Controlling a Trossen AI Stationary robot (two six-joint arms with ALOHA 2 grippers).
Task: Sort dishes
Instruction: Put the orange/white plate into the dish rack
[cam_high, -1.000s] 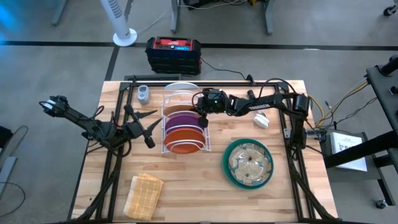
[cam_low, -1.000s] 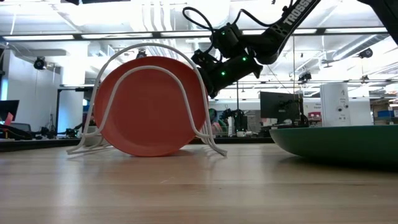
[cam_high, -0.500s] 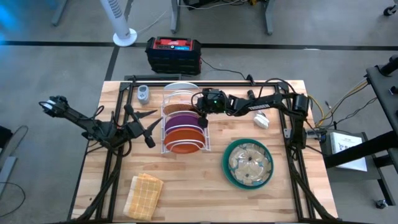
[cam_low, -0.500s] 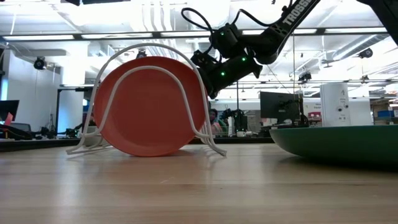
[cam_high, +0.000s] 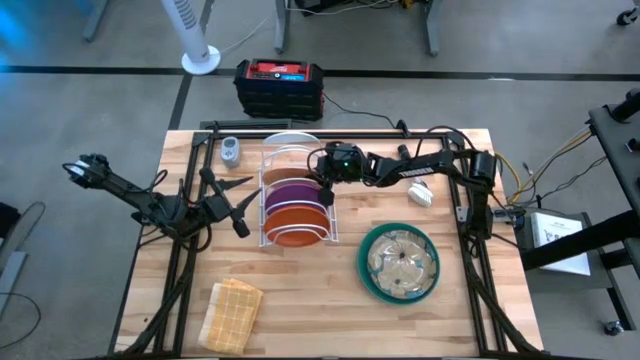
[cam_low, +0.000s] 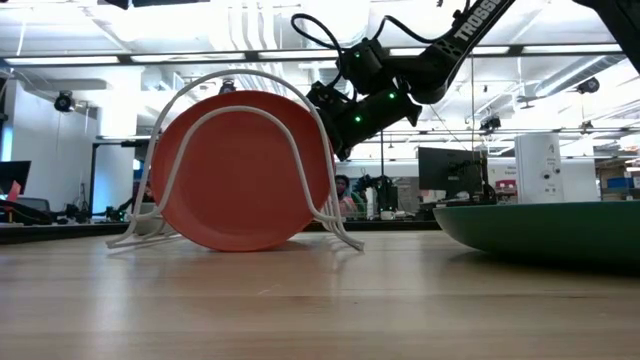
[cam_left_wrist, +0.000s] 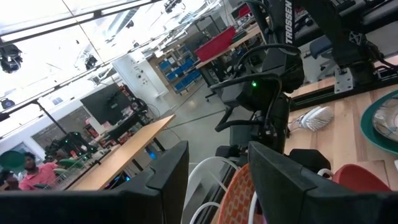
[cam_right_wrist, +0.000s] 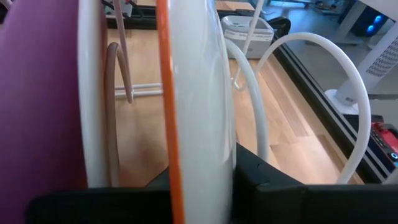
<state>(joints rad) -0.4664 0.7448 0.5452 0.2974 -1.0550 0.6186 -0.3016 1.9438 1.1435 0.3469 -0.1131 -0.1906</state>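
The right gripper (cam_high: 322, 186) is closed on the rim of the orange-patterned plate (cam_right_wrist: 193, 106), which is held upright in the white wire rack (cam_high: 296, 196) at the centre of the high view. In the right wrist view the plate's edge is seen clamped between the two dark fingers (cam_right_wrist: 261, 180). In front of it in the rack stand the purple plate (cam_high: 293, 193) and the plain orange plate (cam_low: 240, 170). The teal-green plate (cam_high: 399, 262) lies at the lower right of the high view with the clear glass plate (cam_high: 401, 257) inside it. The left gripper (cam_high: 240, 205) is parked left of the rack, its fingers apart and empty. A tan woven cloth (cam_high: 231, 313) lies at the lower left. In the low view the orange plate hides the others, and the teal-green plate is cut off by the right edge.
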